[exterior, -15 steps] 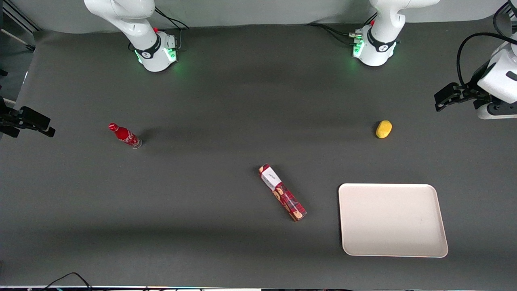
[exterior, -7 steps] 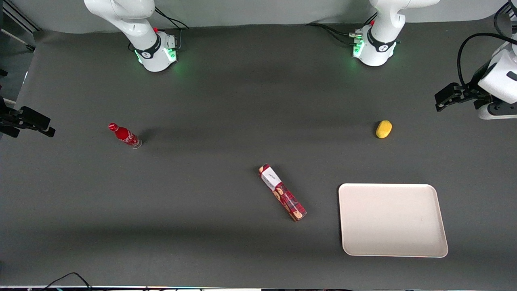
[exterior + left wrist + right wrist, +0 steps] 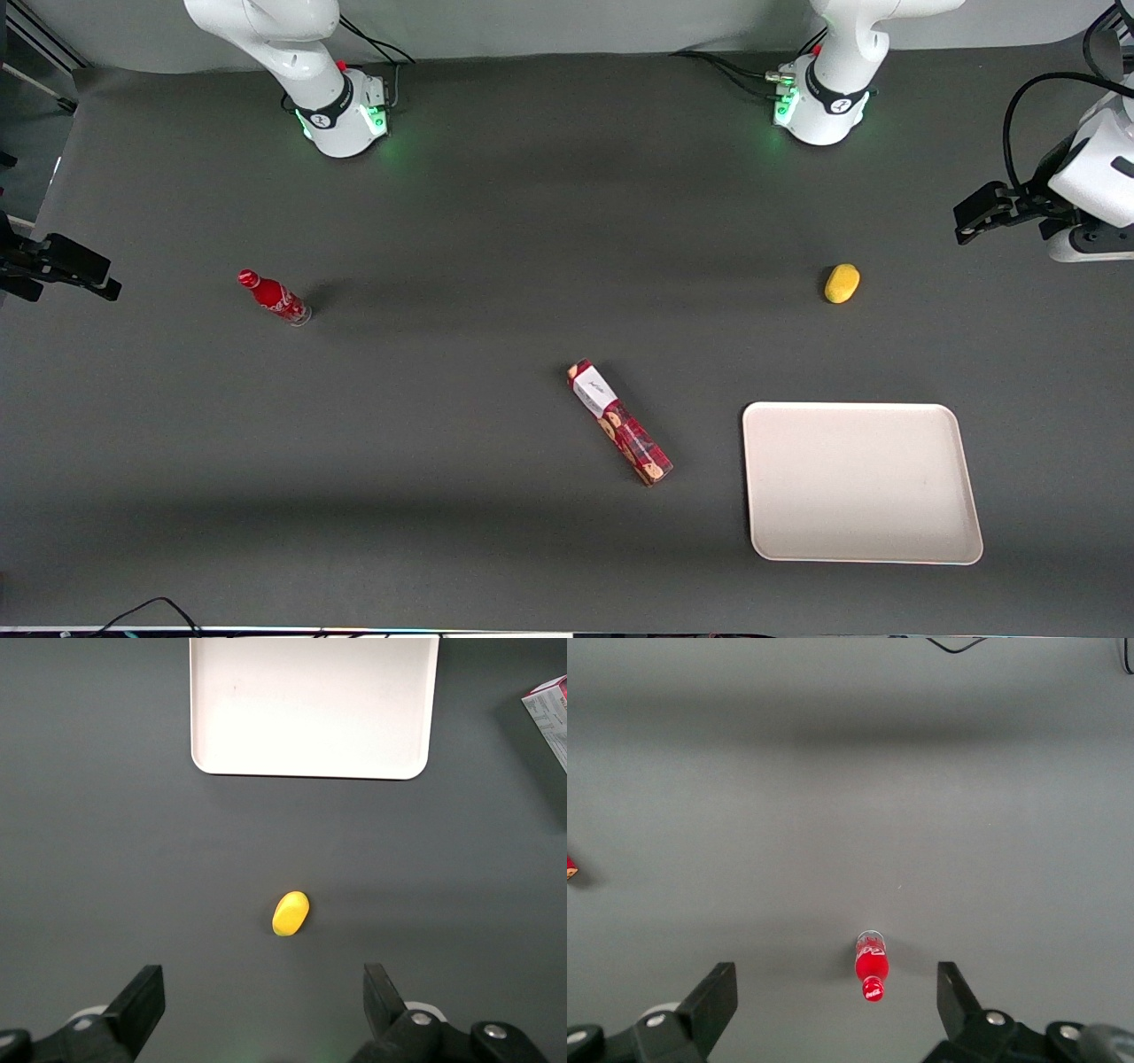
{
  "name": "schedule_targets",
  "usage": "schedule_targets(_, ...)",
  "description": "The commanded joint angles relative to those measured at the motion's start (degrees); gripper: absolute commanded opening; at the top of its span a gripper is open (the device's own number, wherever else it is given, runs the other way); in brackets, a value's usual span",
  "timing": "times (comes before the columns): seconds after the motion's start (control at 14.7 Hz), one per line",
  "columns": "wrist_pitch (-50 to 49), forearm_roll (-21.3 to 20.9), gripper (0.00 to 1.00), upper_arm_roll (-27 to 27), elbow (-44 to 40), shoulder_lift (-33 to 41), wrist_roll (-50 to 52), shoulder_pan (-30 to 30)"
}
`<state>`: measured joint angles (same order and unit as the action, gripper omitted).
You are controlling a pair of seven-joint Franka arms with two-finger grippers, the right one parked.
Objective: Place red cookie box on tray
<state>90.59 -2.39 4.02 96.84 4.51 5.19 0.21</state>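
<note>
The red cookie box (image 3: 618, 432) lies flat on the dark table mat, slanted, with its white label end farther from the front camera. Only one end of the box (image 3: 551, 713) shows in the left wrist view. The cream tray (image 3: 859, 483) lies flat beside the box, toward the working arm's end, with nothing on it. In the wrist view the tray (image 3: 310, 704) shows bare. My gripper (image 3: 974, 217) hangs above the table's edge at the working arm's end, farther from the front camera than the tray and well apart from the box. The gripper (image 3: 264, 1001) is open and holds nothing.
A small yellow lemon-like object (image 3: 842, 283) lies between my gripper and the tray, and the same yellow object (image 3: 291, 913) shows ahead of the fingers. A small red soda bottle (image 3: 275, 298) stands toward the parked arm's end.
</note>
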Motion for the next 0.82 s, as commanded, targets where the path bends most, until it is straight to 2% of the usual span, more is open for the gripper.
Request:
schedule_targets(0.0,-0.41,2.82,1.00,-0.06,0.02,0.24,-0.09,-0.12)
schedule_targets(0.2,-0.42,3.18,1.00,0.46,-0.68,-0.55,4.37,-0.65)
schedule_targets(0.75,-0.33,6.78,1.00,8.37,-4.81,-6.00,30.37,-1.00)
